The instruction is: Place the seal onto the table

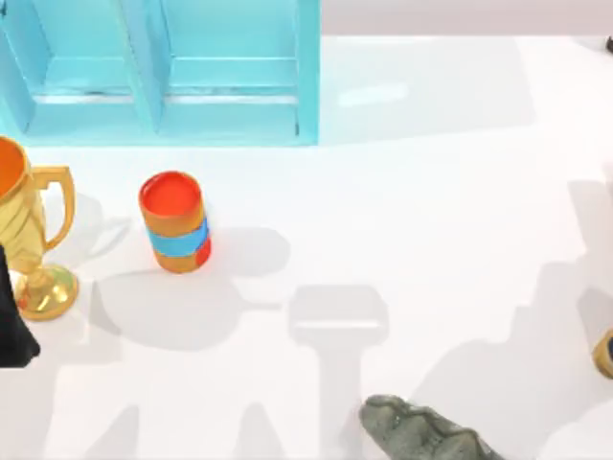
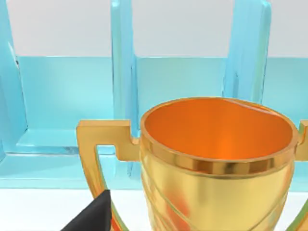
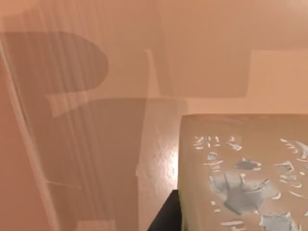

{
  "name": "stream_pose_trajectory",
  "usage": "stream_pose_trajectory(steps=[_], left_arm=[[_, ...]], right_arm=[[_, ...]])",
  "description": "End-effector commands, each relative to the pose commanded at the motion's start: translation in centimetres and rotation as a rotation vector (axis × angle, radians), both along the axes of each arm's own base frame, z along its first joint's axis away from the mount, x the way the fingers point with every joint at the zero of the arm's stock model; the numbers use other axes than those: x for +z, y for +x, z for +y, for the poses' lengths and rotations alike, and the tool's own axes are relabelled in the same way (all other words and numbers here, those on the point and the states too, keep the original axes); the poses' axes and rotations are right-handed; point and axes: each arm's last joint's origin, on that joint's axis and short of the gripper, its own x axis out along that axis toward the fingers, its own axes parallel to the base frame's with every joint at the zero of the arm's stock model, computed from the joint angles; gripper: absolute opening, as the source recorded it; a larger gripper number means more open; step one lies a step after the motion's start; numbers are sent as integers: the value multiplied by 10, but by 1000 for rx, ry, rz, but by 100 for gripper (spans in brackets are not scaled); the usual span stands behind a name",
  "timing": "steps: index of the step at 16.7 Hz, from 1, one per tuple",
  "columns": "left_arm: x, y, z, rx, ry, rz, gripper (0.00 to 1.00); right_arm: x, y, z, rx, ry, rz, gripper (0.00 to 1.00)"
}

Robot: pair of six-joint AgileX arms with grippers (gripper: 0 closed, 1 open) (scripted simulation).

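Tan and wood-like, the seal [image 3: 240,173] sits close up in the right wrist view, its pale face flecked with white-grey marks; in the top view a brown-and-blue sliver of it [image 1: 605,353] peeks in at the right edge, lower down. A dark fingertip [image 3: 166,216] touches its side; whether the right fingers clamp it I cannot tell. Around it spreads a brownish-pink surface [image 1: 431,192]. A grey-green figure [image 1: 421,431] lies at the bottom edge. The orange cup [image 1: 174,222] stands left of centre, beside the gold trophy [image 1: 29,240] at the far left, below the light-blue shelf [image 1: 163,72]. By the trophy, the left gripper [image 1: 11,331] hangs, fingers' spread unclear.
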Motion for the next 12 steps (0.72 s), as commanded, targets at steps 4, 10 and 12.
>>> stream_pose_trajectory(steps=[4,10,12], left_arm=[[0,0,0,0,0,0,100],[0,0,0,0,0,0,100],[0,0,0,0,0,0,100]], right_arm=[[51,1,64,21,22,23,0],[84,-35,130,178,-7,108,0],[84,-36,131,180,-7,110,0]])
